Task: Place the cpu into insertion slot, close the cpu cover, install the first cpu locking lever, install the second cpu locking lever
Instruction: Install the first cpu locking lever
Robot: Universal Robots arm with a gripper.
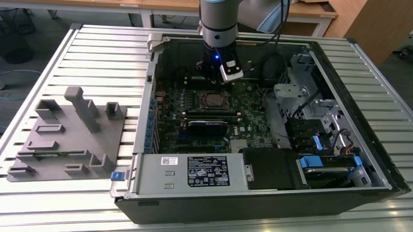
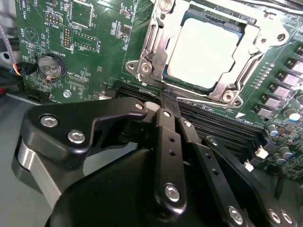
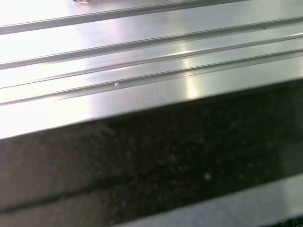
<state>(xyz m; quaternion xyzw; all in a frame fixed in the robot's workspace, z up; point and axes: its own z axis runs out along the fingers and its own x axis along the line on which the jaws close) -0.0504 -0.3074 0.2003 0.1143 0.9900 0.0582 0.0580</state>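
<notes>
Just beyond the tool (image 2: 164,100), the cpu (image 2: 206,47).

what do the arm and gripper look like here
The arm is a silver-grey tube with a pale blue joint cap, a black cable and a blue light near the wrist. The gripper is matte black, built of jointed links with silver screw heads and a silver band at its base.

Room is open above the cpu cover (image 2: 154,45); memory slots (image 2: 222,125) run just beside it, the case wall (image 1: 145,121) farther off.
</notes>
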